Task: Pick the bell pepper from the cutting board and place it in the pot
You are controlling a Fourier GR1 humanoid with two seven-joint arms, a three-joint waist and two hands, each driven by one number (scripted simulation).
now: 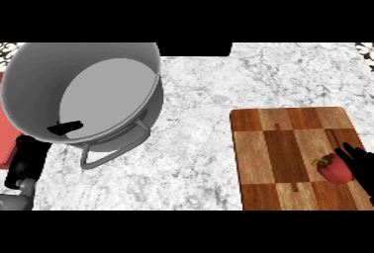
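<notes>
Our right hand (359,165) shows at the right edge of the frame, touching the red bell pepper (333,169); we cannot tell whether it grips it. The pepper lies on the cutting board (277,148), at lower right. Well apart, at upper left, stands the grey pot (44,74). Our left hand (22,165) is at the pot's near-left rim, reaching over it into the pot.

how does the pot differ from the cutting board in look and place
The pot is grey, round and deep; the cutting board is brown, flat and rectangular, in chequered wood. The pot stands at the left of the marbled counter, the cutting board at the right. The cutting board carries the red bell pepper; the pot does not hold it. Both rest on the counter.
</notes>
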